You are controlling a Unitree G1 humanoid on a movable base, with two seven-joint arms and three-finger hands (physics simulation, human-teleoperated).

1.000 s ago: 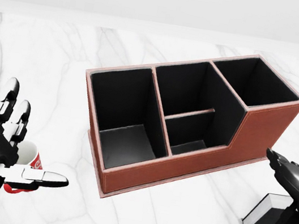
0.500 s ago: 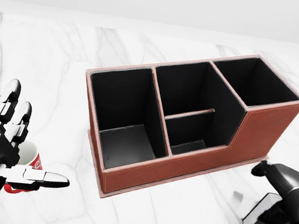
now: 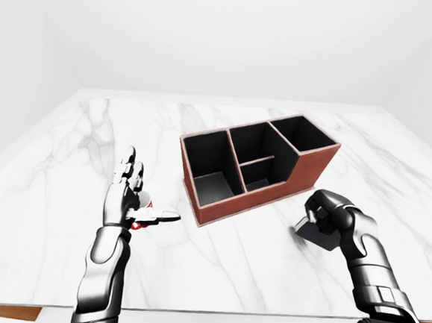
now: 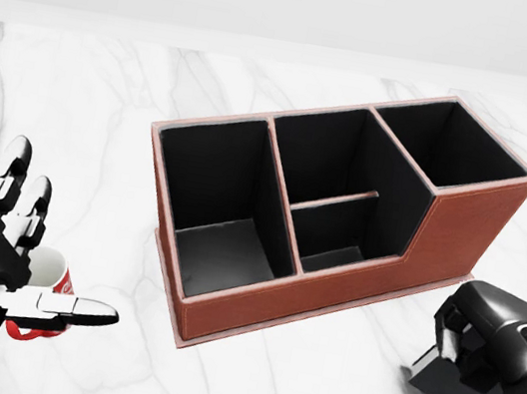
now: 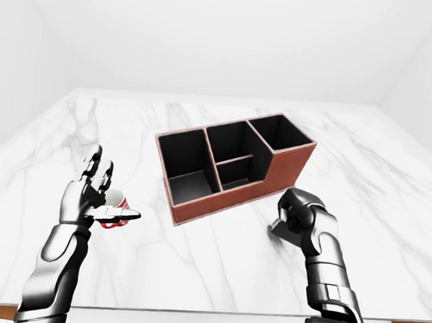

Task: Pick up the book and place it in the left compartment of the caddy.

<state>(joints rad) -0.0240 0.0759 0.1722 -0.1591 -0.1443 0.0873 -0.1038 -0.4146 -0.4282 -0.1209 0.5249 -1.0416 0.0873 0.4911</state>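
Note:
The brown caddy (image 4: 461,225) with black insides stands slantwise on the marble table, its left compartment (image 4: 219,250) empty. The dark book (image 4: 453,393) is at the lower right of the head view, tilted, just right of the caddy's low wall. My right hand (image 4: 459,343) is curled shut round the book's upper edge; the hand hides part of it. My left hand (image 4: 45,244) is open at the lower left, fingers up and thumb out, holding nothing.
A red and white mug (image 4: 50,275) stands right behind my left hand's thumb. The table's near edge (image 3: 212,311) runs along the bottom of the left-eye view. A white wall rises beyond the table.
My right hand has dropped onto the book and closed its fingers round it. The book has tipped and shifted left towards the caddy. The left hand has hardly moved.

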